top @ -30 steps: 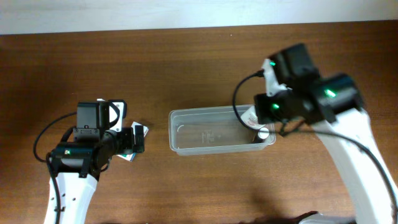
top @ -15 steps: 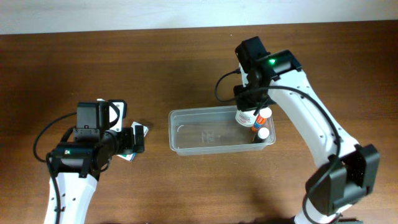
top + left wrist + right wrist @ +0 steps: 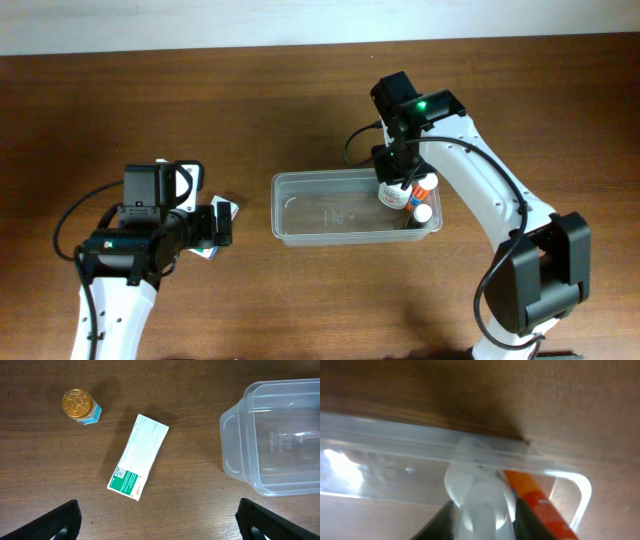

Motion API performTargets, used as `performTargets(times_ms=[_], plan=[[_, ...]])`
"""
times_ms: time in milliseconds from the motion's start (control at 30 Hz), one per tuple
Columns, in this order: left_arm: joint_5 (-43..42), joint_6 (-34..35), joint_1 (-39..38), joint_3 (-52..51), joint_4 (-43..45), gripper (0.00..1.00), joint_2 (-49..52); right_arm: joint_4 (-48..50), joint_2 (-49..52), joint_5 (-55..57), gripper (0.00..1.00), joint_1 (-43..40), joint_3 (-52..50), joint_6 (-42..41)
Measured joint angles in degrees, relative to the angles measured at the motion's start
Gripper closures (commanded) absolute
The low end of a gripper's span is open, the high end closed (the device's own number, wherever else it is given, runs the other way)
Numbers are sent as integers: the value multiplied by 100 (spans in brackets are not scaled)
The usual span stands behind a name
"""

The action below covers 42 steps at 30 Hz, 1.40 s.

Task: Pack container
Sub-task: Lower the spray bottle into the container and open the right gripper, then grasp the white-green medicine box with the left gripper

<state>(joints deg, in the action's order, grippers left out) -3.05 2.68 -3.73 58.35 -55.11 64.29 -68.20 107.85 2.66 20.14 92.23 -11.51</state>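
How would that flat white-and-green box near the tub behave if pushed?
The box lies flat on its broad face, so it would probably slide, not roll or tip. It looks like thin card, so likely light and easily dented by a hard squeeze.

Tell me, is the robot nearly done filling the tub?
About halfway. Done: a small white-capped bottle and an orange thing are in the tub's right end. Now: the right claw is opening at a white bottle at that end. To go: the box and gold-capped bottle sit on the table under the open left claw.
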Motion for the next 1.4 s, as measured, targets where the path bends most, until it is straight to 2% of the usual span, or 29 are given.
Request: performTargets(times_ms=[167, 233, 267, 400, 467, 533, 600, 700, 833, 1000, 1167, 1233, 1333, 1400], plan=[[0, 0, 0, 0, 0, 1, 0, -33, -11, 15, 56, 0, -37, 118], [0, 0, 0, 0, -7, 1, 0, -144, -118, 15, 52, 0, 22, 127], [0, 0, 0, 0, -7, 1, 0, -164, -168, 15, 48, 0, 55, 122], [0, 0, 0, 0, -17, 1, 0, -157, -1172, 35, 19, -59, 715, 138], [0, 0, 0, 0, -22, 1, 0, -146, -1781, 37, 15, -243, 922, 164], [0, 0, 0, 2, -35, 1, 0, -424, -2546, 79, 11, -844, 1104, 94], [0, -2, 0, 7, -17, 0, 48, -907, -2927, 125, 11, -1596, 1143, 26], [-2, -28, 0, 28, 20, 1, 396, -1353, -2981, 74, 11, -2435, 1106, -22], [2, -140, 0, 44, 208, 1, 1572, -1421, -2778, -125, 11, -3185, 671, -35], [11, -179, 0, 44, 750, 1, 2826, -1298, -2721, -315, 11, -3335, 249, -20], [70, -179, 0, 44, 1034, 1, 3480, -1263, -2721, -389, 11, -3335, 103, 0], [72, -179, 0, 44, 1058, 10, 3628, -1257, -2721, -407, 11, -3335, 103, 0], [94, -208, 0, 44, 1045, 29, 3698, -1257, -2721, -409, 11, -3335, 101, 0], [118, -249, 0, 44, 990, 38, 3698, -1257, -2721, -409, 11, -3335, 101, 4]])
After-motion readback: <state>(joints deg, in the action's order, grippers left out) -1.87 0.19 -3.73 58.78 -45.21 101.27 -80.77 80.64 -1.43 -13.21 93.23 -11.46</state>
